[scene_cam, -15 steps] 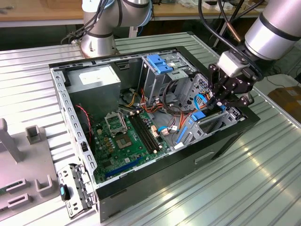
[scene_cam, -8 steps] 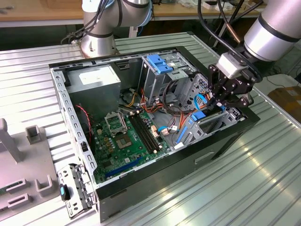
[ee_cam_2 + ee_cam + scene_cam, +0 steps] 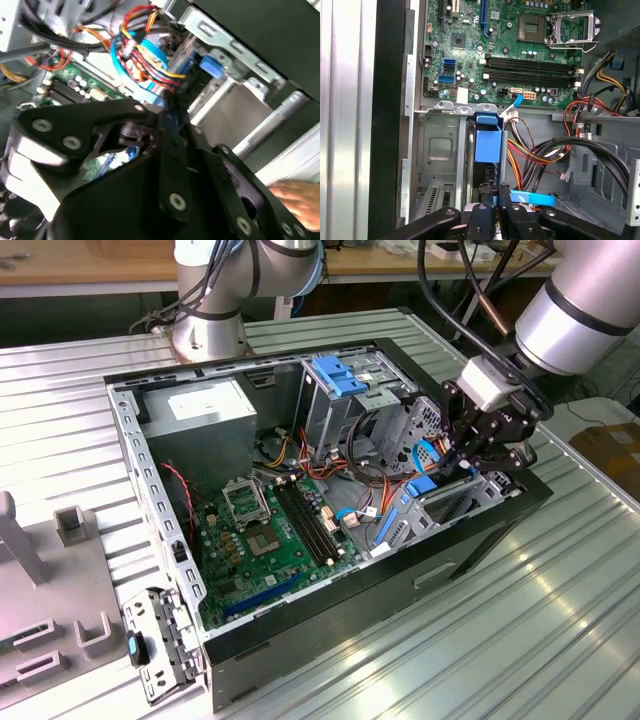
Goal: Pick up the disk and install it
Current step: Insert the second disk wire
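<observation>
Presently the gripper (image 3: 478,462) is lowered into the open computer case (image 3: 300,640) at the exterior view's right, the arm (image 3: 575,310) slanting down from the upper right. Its fingers (image 3: 492,200) stand narrow, closed on the blue bracket of the disk (image 3: 487,145), which sits edge-on in the drive cage (image 3: 440,150) directly below the gripper. The motherboard (image 3: 270,530) lies to the left of the cage, bundled cables (image 3: 540,150) beside it. The case rests on a ribbed metal surface (image 3: 520,630).
</observation>
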`<move>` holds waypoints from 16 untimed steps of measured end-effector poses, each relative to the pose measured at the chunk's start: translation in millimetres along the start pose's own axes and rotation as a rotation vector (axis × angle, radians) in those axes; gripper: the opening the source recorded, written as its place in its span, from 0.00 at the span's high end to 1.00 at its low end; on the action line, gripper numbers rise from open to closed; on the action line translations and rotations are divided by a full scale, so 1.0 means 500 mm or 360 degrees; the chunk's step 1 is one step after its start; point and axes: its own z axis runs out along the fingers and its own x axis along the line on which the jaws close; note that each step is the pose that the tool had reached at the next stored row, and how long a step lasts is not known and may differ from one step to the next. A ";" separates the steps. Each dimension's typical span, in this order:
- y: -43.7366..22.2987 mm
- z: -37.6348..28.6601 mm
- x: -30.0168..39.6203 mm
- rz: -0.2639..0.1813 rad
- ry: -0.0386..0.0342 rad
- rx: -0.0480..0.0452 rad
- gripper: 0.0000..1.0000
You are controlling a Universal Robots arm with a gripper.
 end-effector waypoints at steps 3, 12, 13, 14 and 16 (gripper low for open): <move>0.000 0.007 0.001 0.0000 -0.0003 0.0000 0.84; -0.004 -0.037 -0.004 0.0000 -0.0004 0.0000 0.76; -0.004 -0.037 -0.004 0.0000 -0.0004 0.0000 0.78; -0.004 -0.037 -0.004 0.0000 -0.0004 0.0000 0.85; -0.004 -0.038 -0.005 0.0000 -0.0004 0.0000 0.89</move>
